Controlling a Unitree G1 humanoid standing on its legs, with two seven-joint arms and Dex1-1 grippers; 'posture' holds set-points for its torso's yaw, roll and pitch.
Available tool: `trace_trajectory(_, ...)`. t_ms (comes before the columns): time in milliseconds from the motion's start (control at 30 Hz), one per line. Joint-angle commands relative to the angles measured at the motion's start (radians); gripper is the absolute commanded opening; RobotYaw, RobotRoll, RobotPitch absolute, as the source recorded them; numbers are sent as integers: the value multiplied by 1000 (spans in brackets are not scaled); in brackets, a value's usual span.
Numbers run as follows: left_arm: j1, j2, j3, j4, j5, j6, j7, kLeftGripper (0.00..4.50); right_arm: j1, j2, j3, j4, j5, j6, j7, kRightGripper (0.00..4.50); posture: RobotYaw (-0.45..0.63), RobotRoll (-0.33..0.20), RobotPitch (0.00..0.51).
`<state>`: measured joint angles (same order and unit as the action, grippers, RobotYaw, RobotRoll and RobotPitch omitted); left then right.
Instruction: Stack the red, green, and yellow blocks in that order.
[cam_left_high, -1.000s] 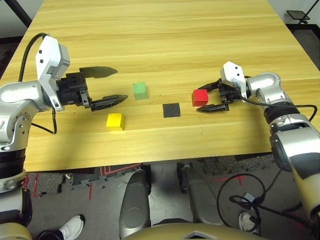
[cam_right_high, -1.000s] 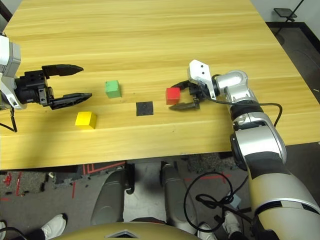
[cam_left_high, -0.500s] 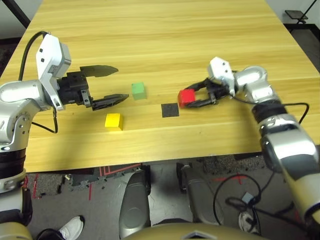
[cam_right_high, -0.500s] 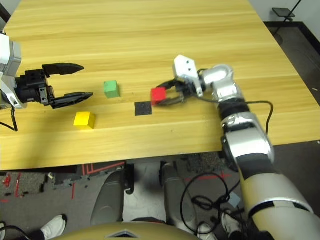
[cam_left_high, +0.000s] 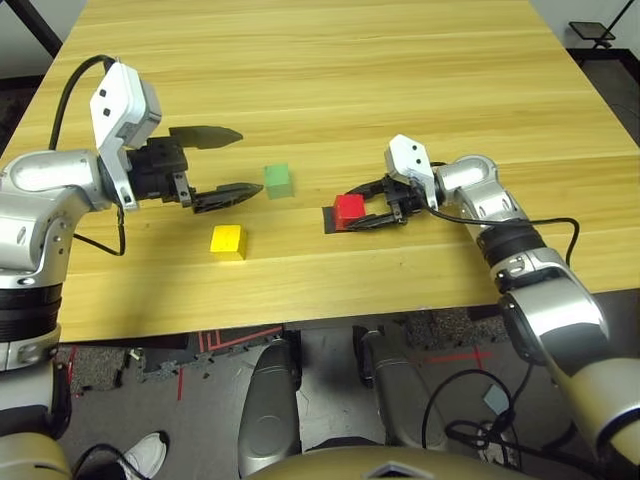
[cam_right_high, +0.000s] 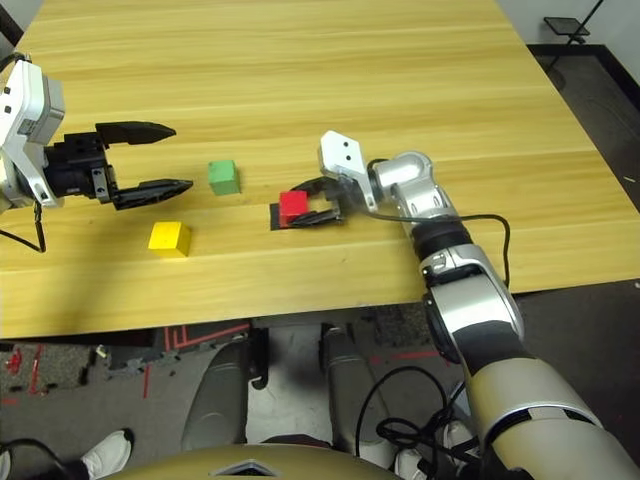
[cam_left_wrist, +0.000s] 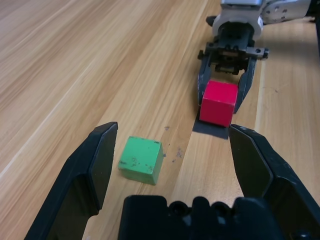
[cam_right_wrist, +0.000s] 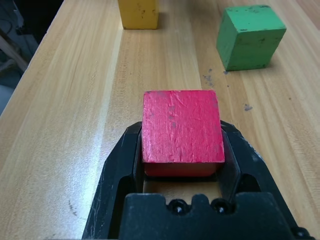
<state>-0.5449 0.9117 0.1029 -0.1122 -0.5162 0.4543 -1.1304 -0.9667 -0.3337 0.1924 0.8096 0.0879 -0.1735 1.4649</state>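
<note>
The right gripper (cam_left_high: 362, 211) has its jaws closed on the red block (cam_left_high: 349, 208), one black finger pressed to each side face, as the right wrist view shows with the cube (cam_right_wrist: 181, 131) seated squarely between them. A second ago this gripper held the red block out to the robot's right of the flat black patch (cam_left_wrist: 210, 130), well apart from it; half a second ago it was just beside the patch; now the block sits over the patch, covering most of it, with only a dark edge showing under and beside the cube. Whether the block rests on the patch or hangs just above it cannot be told. The right forearm has swung inward toward the middle of the surface (cam_left_high: 320, 90) along with it. The left gripper (cam_left_high: 232, 160) has its jaws spread wide with nothing between them, hovering over the wood on the robot's left; it has shifted a little since the earlier frames and has kept the same wide gap. The green block (cam_left_high: 278, 181) lies just beyond its fingertips, between the two grippers, and has not moved. The yellow block (cam_left_high: 227, 241) lies nearer the robot, close below the left gripper's lower finger, also where it was.
</note>
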Motion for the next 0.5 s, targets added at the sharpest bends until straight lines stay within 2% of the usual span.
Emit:
trace_trajectory(33,-4,-5,-15,-13,11,4,0,4500,-2,4,15,9,-14,-2,3,2059,187,-122,247)
trace_trajectory(133,-14,-3,-29,-7,22,9,-4,4500,3,0,26,1,-15,14,22,2059,187,-124,252)
trace_trajectory(367,-70,-7,-74,51,64,4,-24,4500,2,-1,31,4,-8,19,33,4470,179,-124,252)
trace_trajectory(500,-126,-14,-114,106,91,-5,-63,4500,-17,-3,-1,-10,49,47,96,4470,170,-125,250)
